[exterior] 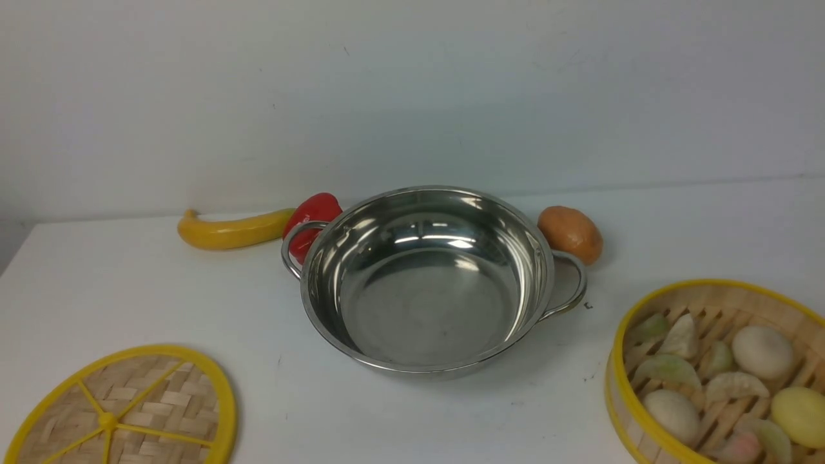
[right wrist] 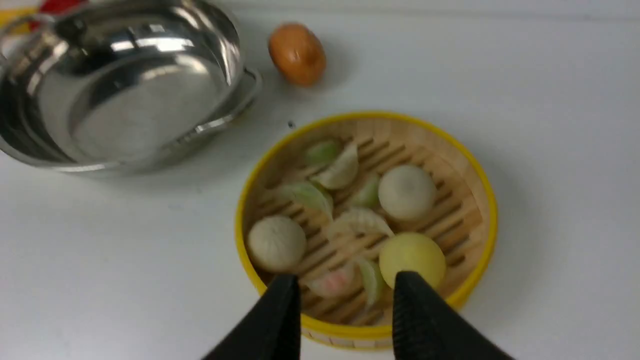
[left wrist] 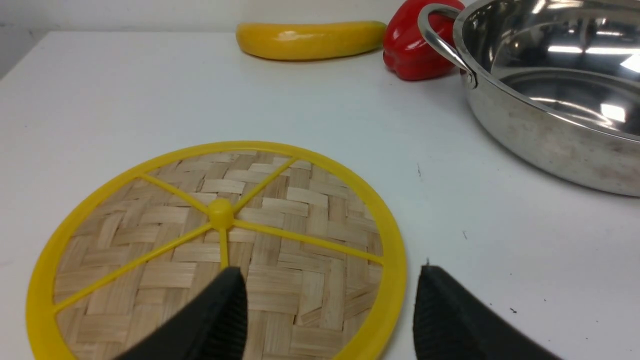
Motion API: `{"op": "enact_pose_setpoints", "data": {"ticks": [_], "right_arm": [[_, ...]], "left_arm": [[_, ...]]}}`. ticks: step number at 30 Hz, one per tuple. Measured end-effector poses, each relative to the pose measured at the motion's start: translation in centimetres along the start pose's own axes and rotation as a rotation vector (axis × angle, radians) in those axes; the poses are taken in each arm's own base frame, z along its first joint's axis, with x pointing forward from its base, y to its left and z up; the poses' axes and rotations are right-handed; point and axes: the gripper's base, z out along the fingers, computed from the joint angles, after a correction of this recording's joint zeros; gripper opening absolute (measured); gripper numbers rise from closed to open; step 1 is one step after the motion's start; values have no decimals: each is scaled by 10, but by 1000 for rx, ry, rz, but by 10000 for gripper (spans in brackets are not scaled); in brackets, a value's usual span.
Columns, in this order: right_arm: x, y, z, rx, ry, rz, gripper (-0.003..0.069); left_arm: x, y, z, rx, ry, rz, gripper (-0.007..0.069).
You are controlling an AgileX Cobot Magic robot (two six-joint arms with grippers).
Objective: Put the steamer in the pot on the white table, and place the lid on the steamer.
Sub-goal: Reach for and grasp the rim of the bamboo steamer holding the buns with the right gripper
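So, nothing is seated yet. The wide shiny stainless-steel pot with two loop handles [exterior: 425, 309] sits empty, mouth up, mid-way across the white surface [exterior: 129, 277]. It's the drop target and looks reachable from both sides.

The round bamboo steamer with yellow rim bands [exterior: 722, 303] stands on the surface to the pot's right, apart from it. It's loaded with pale toy dumplings and buns [exterior: 760, 351], so my read is it has to travel level. The flat woven-bamboo lid with yellow rim, spokes and centre knob [exterior: 129, 406] lies knob-up on the left, well apart from the pot. Layout looks like one item per arm: right takes the steamer, left takes the lid.

A long yellow banana [exterior: 232, 229], a red pepper [exterior: 316, 209] and a brown potato-like lump [exterior: 570, 233] sit behind the pot by its handles. They're clutter, probably outside both paths.

Pose: neither arm shows in the front view.
- **Right arm:** the wrist camera looks steeply down. The right fingers [right wrist: 272, 325] hang over the steamer's near rim, moderately apart, with nothing between them. The view is blurred, but they're still well above it. Looks like a line-up for a rim grasp.
- **Left arm:** the wrist sits low, at a shallow angle across the lid toward the pot. The left fingers [left wrist: 215, 325] are spread wide over the lid's near edge, holding nothing.
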Motion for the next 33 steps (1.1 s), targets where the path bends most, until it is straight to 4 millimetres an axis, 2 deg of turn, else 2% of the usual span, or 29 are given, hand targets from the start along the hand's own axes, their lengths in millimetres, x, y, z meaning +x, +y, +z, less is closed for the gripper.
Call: {"op": "enact_pose_setpoints", "data": {"ticks": [3,4,5,10,11,13,16,19,20,21,23,24,25,27,31,33], "right_arm": [[-29,-7,18,87,99,-25,244],[-31,-8,22,92,112,-25,244],[-43,-11,34,122,147,-29,244],[-61,-13,83,132,297,-50,244],[-61,-13,88,132,311,-51,244],[-62,-13,109,126,379,-56,249],[-62,-14,126,125,432,-55,297],[-62,-19,130,144,441,-38,347],[-62,-27,131,170,448,-13,381],[-62,-29,132,177,450,-4,381],[-60,-49,130,235,459,46,412],[-60,-49,131,235,461,44,412],[-59,-60,130,254,468,69,416],[-58,-66,132,252,478,89,419],[-55,-71,152,189,532,91,419],[-54,-75,175,164,564,69,419]], "left_arm": [[0,0,0,0,0,0,421],[0,0,0,0,0,0,421],[0,0,0,0,0,0,421],[0,0,0,0,0,0,421],[0,0,0,0,0,0,421],[0,0,0,0,0,0,421],[0,0,0,0,0,0,421],[0,0,0,0,0,0,421],[0,0,0,0,0,0,421],[0,0,0,0,0,0,421],[0,0,0,0,0,0,421],[0,0,0,0,0,0,421],[0,0,0,0,0,0,421],[0,0,0,0,0,0,421],[0,0,0,0,0,0,421],[0,0,0,0,0,0,421]]}}
